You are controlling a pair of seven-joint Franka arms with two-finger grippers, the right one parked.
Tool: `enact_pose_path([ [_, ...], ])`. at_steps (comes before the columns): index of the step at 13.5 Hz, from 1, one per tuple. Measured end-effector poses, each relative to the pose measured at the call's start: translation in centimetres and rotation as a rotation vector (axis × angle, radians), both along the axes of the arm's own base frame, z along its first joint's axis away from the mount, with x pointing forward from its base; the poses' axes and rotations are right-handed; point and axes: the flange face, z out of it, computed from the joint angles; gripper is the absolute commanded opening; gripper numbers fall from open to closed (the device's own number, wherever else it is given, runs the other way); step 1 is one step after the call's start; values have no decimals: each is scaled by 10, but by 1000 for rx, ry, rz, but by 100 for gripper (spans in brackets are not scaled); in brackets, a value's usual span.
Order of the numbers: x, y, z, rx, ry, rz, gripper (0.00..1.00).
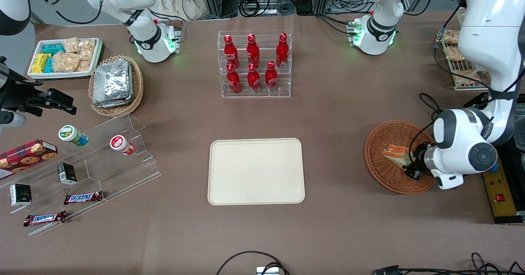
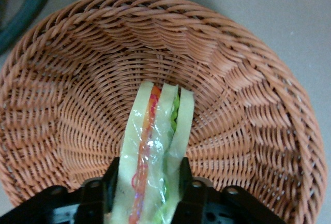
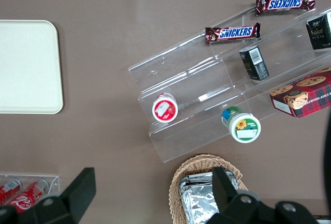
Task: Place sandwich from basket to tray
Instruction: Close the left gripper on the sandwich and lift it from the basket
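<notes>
The sandwich (image 1: 395, 153) is a clear-wrapped wedge with orange and green filling, lying in the round reddish-brown wicker basket (image 1: 375, 145) toward the working arm's end of the table. My gripper (image 1: 410, 165) is down in the basket, closing on the sandwich at its wide end. The left wrist view shows the sandwich (image 2: 155, 141) standing on edge between the black fingers (image 2: 110, 176), which are closing on its two bread sides, with the basket's (image 2: 72, 79) woven floor under it. The cream tray (image 1: 256, 171) lies bare at the table's middle, and its corner (image 3: 26, 63) shows in the right wrist view.
A clear rack of red bottles (image 1: 254, 63) stands farther from the front camera than the tray. A yellow power box (image 1: 499, 193) lies beside the basket at the table's end. A wire rack with snacks (image 1: 457, 63) stands near the working arm's base. An acrylic step shelf (image 1: 102, 160) holds snacks toward the parked arm's end.
</notes>
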Motion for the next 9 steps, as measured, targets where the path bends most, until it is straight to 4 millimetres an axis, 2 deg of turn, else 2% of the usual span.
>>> enact_pose_path([
  [3, 9, 4, 22, -25, 26, -121, 0],
  [5, 19, -1, 46, -33, 32, -171, 0],
  [7, 34, -20, 95, -22, 35, -253, 0],
  [9, 46, -55, 156, -13, 3, -342, 0],
])
